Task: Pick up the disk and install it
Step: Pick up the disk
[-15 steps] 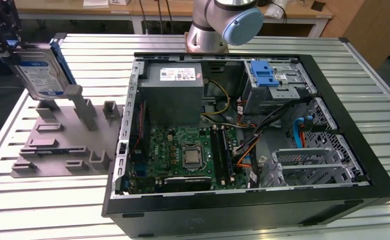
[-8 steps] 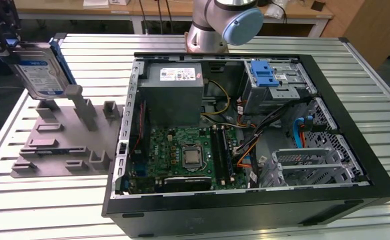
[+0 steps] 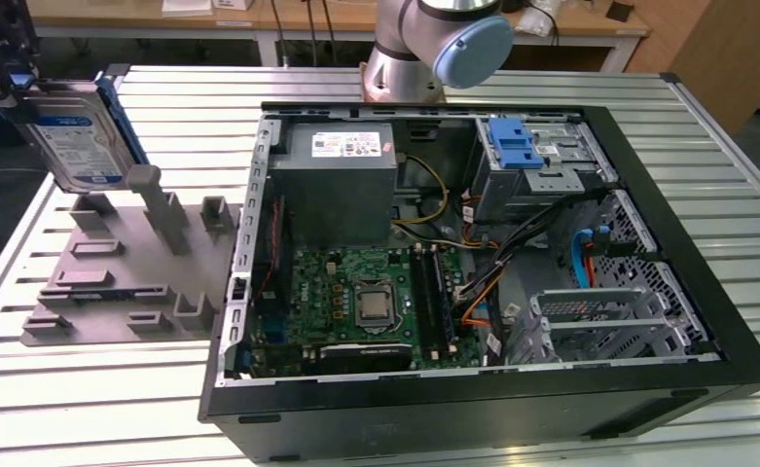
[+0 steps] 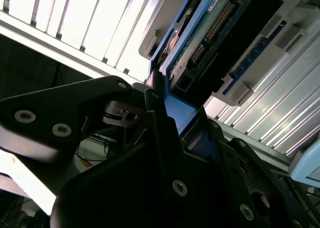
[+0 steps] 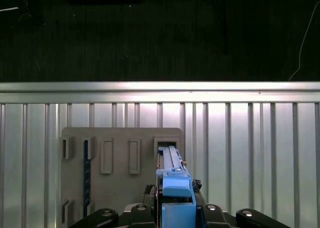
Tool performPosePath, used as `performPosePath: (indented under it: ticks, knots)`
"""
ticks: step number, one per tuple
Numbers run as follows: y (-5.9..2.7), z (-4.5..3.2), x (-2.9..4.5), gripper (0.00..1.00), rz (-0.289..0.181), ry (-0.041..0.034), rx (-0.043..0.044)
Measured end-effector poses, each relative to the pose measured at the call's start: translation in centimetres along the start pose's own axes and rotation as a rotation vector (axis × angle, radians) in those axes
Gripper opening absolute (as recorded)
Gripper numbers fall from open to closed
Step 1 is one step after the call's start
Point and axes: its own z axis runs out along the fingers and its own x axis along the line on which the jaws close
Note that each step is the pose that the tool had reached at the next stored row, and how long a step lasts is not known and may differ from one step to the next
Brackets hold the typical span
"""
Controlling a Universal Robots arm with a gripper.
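The disk (image 3: 79, 136) is a silver drive with a white-and-blue label in a blue carrier bracket. It stands on edge at the exterior view's far left, just above the posts of a grey fixture (image 3: 120, 292). My gripper (image 3: 18, 88) is shut on its upper end. In the second wrist view the dark fingers (image 4: 160, 133) clamp the blue bracket, and the disk (image 4: 210, 43) shows its connector end beyond them. The first wrist view looks along the disk's blue edge (image 5: 175, 180), held in the gripper (image 5: 177, 210) over the fixture's slot (image 5: 167, 143).
An open computer case (image 3: 691, 224) lies on the slatted metal table (image 3: 81, 409) to the exterior view's right of the fixture. Inside are a grey power supply (image 3: 334, 175), a motherboard (image 3: 353, 302), cables, and a metal drive cage with a blue latch (image 3: 516, 146). The arm's base (image 3: 432, 49) stands behind the case.
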Motion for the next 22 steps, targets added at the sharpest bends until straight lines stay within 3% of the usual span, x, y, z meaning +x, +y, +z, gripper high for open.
performPosePath:
  ticks: [22]
  knots:
    - [0.00,-0.32,0.00,0.36,0.000,0.0000,-0.0001]
